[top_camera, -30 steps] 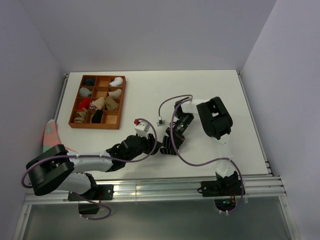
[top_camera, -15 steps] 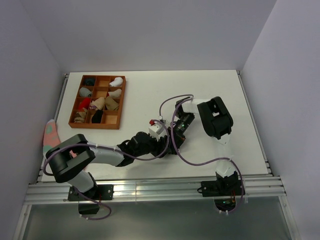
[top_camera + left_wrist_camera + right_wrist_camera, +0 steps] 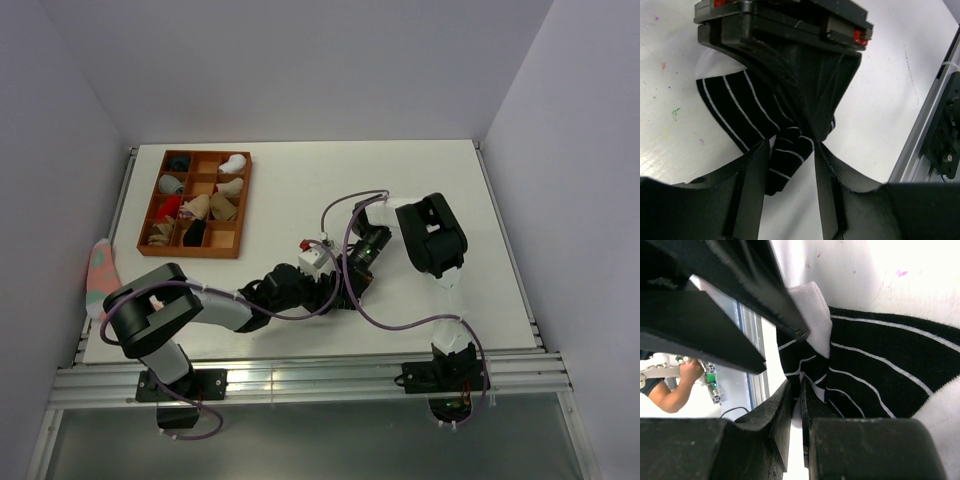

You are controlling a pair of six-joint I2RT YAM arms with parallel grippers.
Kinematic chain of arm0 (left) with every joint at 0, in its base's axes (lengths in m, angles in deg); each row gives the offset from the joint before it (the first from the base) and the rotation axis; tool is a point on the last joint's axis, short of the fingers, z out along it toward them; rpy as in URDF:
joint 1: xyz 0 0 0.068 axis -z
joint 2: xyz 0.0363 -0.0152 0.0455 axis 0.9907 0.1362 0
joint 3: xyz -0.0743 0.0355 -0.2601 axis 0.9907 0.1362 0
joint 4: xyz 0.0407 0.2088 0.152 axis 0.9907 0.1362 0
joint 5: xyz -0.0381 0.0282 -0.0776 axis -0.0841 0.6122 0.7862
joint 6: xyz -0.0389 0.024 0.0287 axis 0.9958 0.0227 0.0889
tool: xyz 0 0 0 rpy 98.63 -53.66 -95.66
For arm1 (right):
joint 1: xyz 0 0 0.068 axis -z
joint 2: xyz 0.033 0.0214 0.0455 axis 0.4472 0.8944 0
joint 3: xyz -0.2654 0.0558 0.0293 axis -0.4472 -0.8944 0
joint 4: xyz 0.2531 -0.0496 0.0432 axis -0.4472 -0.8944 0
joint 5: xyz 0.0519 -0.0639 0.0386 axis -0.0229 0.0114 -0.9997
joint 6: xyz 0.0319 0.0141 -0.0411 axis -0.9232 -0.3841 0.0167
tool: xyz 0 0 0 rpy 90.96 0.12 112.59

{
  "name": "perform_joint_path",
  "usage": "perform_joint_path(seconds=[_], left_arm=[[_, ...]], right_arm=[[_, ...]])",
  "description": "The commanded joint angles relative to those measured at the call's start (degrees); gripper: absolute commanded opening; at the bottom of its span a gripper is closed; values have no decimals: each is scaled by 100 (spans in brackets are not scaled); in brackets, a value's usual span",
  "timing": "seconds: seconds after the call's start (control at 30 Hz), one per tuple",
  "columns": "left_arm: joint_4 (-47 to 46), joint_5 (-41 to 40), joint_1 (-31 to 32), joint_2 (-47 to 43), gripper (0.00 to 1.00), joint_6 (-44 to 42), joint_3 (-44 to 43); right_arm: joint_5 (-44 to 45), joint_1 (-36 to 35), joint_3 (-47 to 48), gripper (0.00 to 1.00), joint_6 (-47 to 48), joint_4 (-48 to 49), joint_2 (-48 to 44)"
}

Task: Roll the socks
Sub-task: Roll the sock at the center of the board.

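Left wrist view showed the black knit sock with thin white stripes [image 3: 735, 110] lying on the scuffed white table [image 3: 670, 145], toward its front middle, one end bunched into a soft little roll. The left fingers [image 3: 751, 190], matte black plastic, sat half closed on either side of that roll, not yet gripping it. The right fingers [image 3: 777, 425] were pinched nearly together on a fold of the same sock, right by its white fabric patch [image 3: 812, 315]. Compared to a second earlier, the left arm had swung right to meet the right one, which barely moved. The wooden compartment tray [image 3: 225, 238] stayed put.
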Motion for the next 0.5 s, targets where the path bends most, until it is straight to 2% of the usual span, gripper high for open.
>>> perform_joint_path(seconds=[0.0, 0.47], left_arm=[[-318, 109, -30, 123, 46, -118, -61], [-476, 355, -39, 518, 46, 14, -122]], right_arm=[[138, 66, -68, 16, 195, -593, 51], [147, 145, -51, 15, 204, -602, 77]])
